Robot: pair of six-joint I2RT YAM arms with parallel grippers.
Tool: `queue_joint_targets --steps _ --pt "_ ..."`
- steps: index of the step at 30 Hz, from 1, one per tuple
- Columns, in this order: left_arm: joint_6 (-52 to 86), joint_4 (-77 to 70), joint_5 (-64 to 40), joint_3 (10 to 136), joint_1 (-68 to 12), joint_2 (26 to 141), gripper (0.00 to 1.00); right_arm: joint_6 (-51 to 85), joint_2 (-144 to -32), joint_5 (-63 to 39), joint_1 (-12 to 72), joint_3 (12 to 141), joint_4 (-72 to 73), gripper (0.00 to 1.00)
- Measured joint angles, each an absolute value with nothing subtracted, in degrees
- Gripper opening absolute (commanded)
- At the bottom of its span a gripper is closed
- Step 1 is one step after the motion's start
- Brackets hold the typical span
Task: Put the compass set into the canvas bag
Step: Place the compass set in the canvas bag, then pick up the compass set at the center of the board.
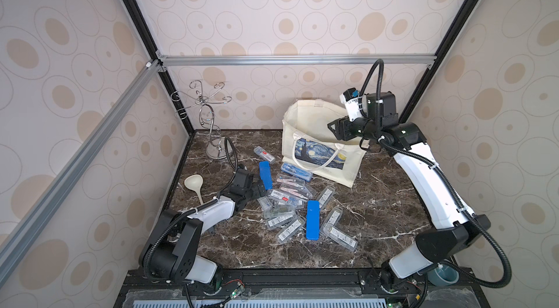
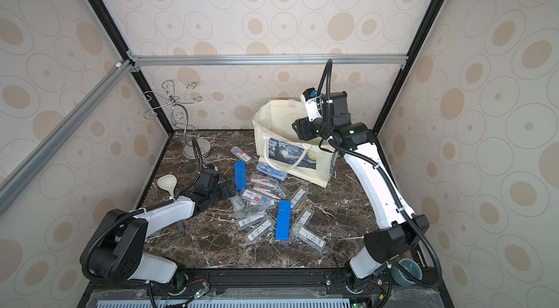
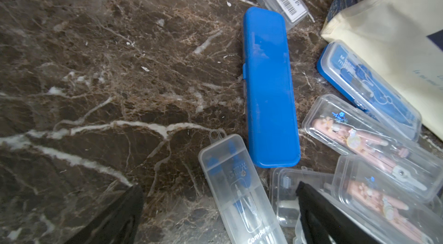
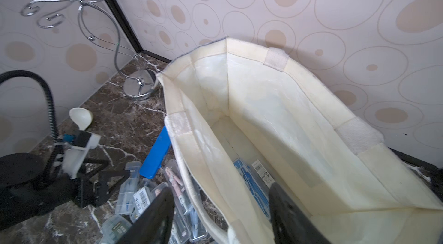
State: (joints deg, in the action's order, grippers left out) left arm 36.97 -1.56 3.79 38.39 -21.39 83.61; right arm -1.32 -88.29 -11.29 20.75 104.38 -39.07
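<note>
The soft cream canvas bag (image 1: 351, 167) stands open at the back of the glossy, veined dark counter (image 1: 381, 209), its rim gaping wide. Two compass sets (image 4: 254, 175), in hard plastic cases, lie flat on the bag's floor. Above the opening, the right end effector (image 1: 330, 126) is spread and empty. The left end effector (image 1: 260, 190), wide and empty, sits low beside the pile of cases (image 1: 287, 203). Bare counter lies along the front edge.

Matt canvas bag (image 1: 341, 170), glossy marble table (image 1: 378, 200)
</note>
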Motion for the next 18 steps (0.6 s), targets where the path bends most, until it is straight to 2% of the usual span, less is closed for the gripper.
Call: queue_joint_targets --steps 5,14,18 --pt "38.6 0.7 3.9 40.2 -21.5 86.2 0.9 -1.4 -82.1 -14.5 24.9 94.0 -35.1 0.67" --pt "41.6 6.9 6.9 46.0 -24.8 93.2 0.84 -1.9 -74.6 -15.4 35.0 76.3 -28.2 0.67" --pt "42.7 8.9 8.5 48.5 -26.2 95.9 0.73 -1.3 -74.0 -15.2 36.3 72.6 -25.4 0.67"
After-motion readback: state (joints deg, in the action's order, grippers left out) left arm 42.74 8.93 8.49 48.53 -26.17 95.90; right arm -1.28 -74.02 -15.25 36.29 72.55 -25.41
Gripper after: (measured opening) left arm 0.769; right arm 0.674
